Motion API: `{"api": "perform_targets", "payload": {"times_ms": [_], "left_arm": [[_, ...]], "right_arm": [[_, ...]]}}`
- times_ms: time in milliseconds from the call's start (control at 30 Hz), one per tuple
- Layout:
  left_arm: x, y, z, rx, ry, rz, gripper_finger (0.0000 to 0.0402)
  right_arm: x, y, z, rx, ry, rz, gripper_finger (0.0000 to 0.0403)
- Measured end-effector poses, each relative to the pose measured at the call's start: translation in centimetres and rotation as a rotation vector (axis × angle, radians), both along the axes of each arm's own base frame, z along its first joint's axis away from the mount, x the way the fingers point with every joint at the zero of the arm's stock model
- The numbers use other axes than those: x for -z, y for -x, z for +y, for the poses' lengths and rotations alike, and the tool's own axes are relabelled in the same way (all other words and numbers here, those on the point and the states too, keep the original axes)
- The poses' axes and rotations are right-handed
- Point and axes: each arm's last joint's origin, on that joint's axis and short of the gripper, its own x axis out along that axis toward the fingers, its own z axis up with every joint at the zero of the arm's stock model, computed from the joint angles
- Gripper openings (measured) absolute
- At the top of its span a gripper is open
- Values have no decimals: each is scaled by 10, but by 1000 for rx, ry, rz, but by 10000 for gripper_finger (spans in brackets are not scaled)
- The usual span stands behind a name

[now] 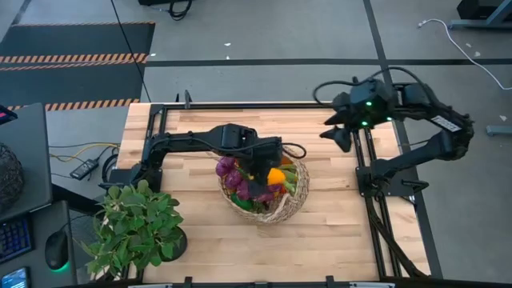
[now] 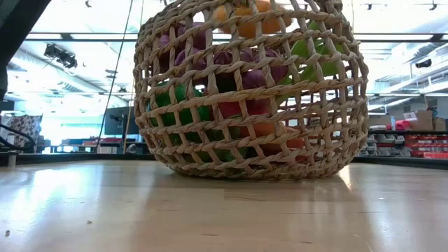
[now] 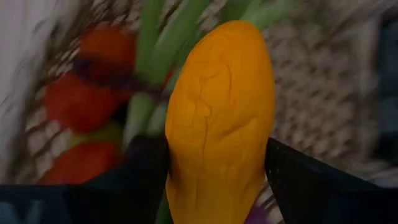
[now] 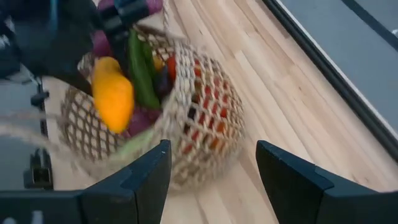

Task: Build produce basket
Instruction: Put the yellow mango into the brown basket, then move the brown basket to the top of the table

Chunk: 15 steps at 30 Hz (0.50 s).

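Note:
The round tan straw basket (image 1: pixel 276 210) stands on its base near the table's middle, filled with produce: purple grapes (image 1: pixel 228 172), green stalks and red pieces. It fills the low view (image 2: pixel 245 91), and the right wrist view (image 4: pixel 186 112) shows it too. My left gripper (image 1: pixel 268 166) hovers over the basket, shut on a long yellow-orange squash (image 3: pixel 217 112). My right gripper (image 4: pixel 214 180) is open, moving over the table's far right part (image 1: pixel 340 134), touching nothing. My left gripper (image 3: pixel 217 186) pinches the yellow-orange squash between its two fingers (image 3: pixel 143 180), which sit on opposite sides of its narrower end (image 3: pixel 211 174). The fingers come from above, slanting down. The squash (image 4: pixel 113 93) is lifted clear and hangs lengthwise below them, over the basket's opening.
A leafy potted plant (image 1: pixel 136 228) stands at the table's near left corner. A dark mesh ball (image 1: pixel 8 172), a keyboard and a mouse lie off the table's left side. Bare wood (image 1: pixel 344 232) shows on the basket's right and near sides.

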Motion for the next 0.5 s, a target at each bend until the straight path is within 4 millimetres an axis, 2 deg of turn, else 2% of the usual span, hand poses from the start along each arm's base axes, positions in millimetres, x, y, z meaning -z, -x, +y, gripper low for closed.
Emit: {"api": "perform_targets", "payload": {"times_ms": [133, 267, 500], "left_arm": [[8, 3, 14, 13, -84, 83, 262], [7, 4, 28, -17, -81, 82, 275], [7, 3, 34, 6, 25, 78, 316]], "right_arm": [[6, -25, -4, 12, -64, -1, 240], [16, -46, -3, -5, -121, 37, 241], [26, -63, -4, -16, -200, 89, 269]]}}
